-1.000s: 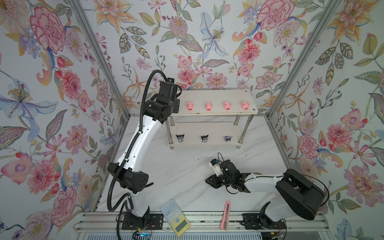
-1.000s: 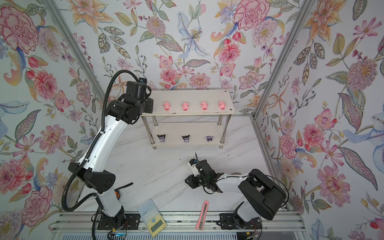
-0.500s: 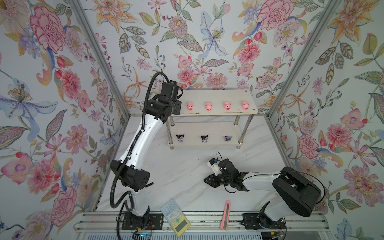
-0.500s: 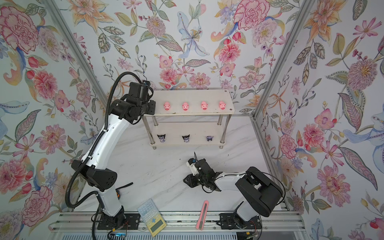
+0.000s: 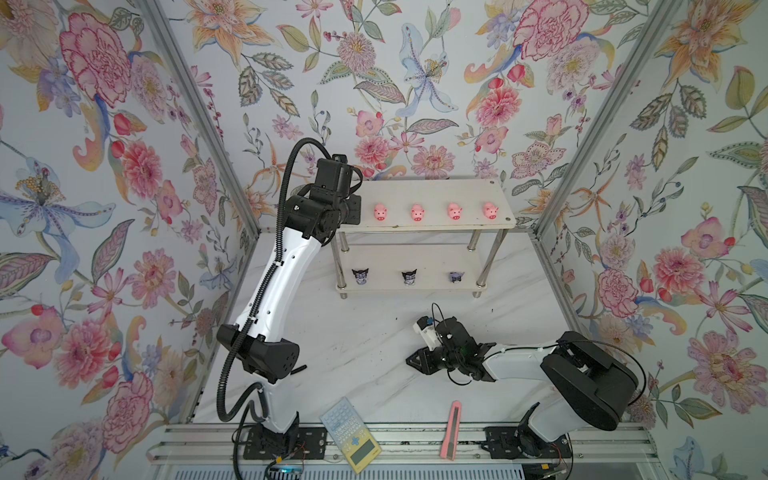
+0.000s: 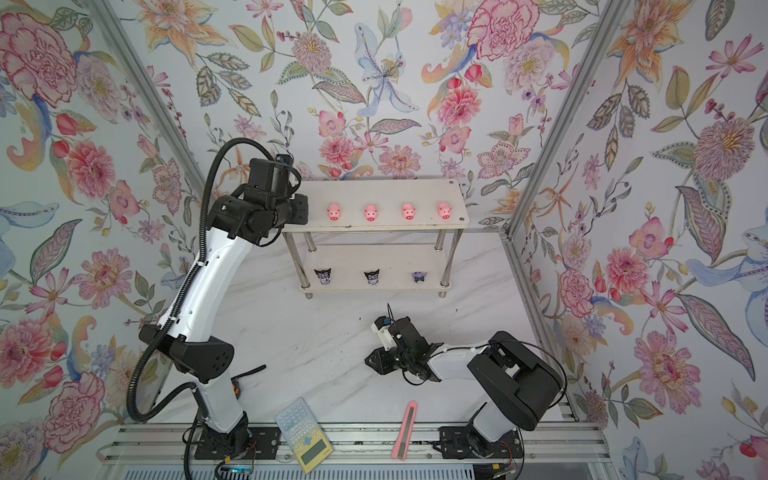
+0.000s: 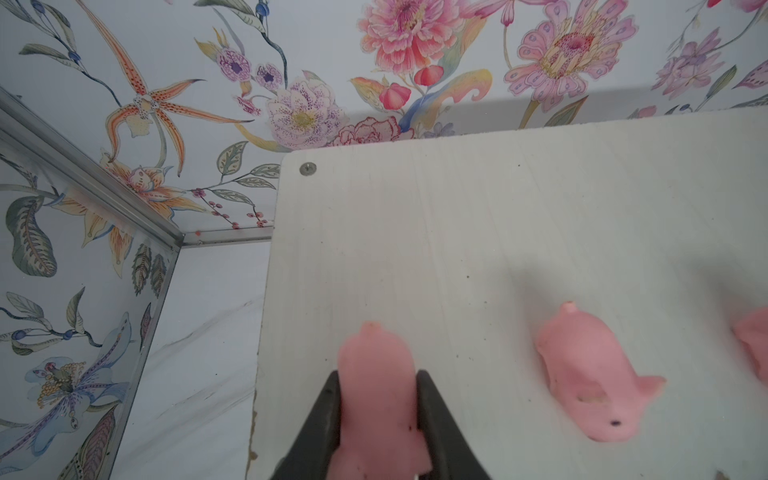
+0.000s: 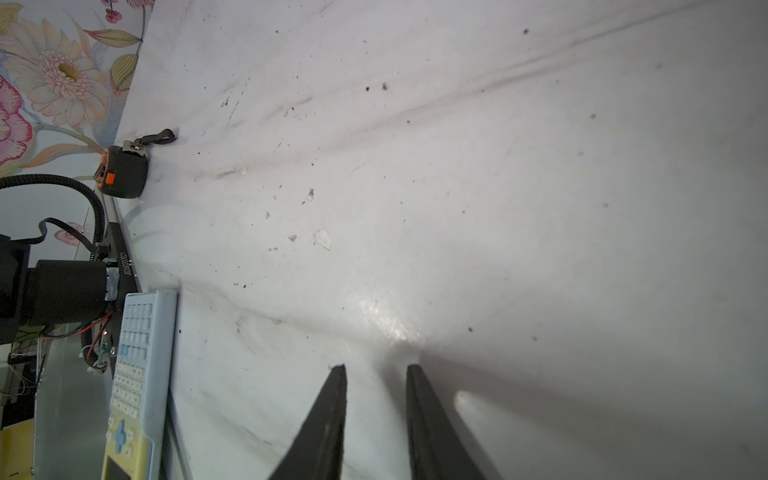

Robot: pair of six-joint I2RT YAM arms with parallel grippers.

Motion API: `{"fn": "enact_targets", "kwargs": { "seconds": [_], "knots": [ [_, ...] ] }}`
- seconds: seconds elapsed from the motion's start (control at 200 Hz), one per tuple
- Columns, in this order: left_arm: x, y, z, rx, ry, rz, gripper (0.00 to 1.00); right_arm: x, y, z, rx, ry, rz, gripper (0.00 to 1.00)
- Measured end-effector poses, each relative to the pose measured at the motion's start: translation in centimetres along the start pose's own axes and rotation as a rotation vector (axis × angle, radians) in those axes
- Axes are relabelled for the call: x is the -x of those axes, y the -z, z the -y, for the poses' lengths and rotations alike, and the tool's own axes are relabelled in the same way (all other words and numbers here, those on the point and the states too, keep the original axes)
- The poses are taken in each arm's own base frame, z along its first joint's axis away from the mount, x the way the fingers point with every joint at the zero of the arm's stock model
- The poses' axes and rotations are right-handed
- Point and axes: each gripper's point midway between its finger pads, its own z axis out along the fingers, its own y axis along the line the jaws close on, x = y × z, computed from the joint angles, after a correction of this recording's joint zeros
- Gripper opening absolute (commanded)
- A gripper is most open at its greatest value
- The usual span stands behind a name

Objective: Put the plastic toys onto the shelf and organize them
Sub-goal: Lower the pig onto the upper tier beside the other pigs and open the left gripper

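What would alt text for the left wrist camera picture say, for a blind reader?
The left gripper is shut on a pink pig at one end of the white shelf. Another pig sits beside it, a third barely in frame, floral wallpaper behind.

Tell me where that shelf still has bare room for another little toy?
Top board: its left end, between the corner screw and the nearest standing pig, where the held pig sits in the left jaws; also the strip behind the pig row, toward the wall. The front row itself has gaps between the pigs. Lower board: bare behind the three black figurines.
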Motion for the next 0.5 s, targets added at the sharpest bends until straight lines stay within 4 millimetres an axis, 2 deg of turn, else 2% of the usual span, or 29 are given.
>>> {"fn": "enact_targets", "kwargs": {
  "seconds": [0.08,0.26,0.5],
  "knots": [
    [0.4,0.3,0.0,-0.002,0.009,0.011,0.30,0.0,0.0,0.0,0.002,0.000,-0.001,0.29],
    [-0.3,0.0,0.2,-0.012,0.014,-0.015,0.30,0.0,0.0,-0.1,0.004,0.000,-0.002,0.29],
    [-2.6,-2.3,0.7,-0.015,0.014,-0.074,0.30,0.0,0.0,-0.1,0.004,0.000,-0.002,0.29]
  ]
}}
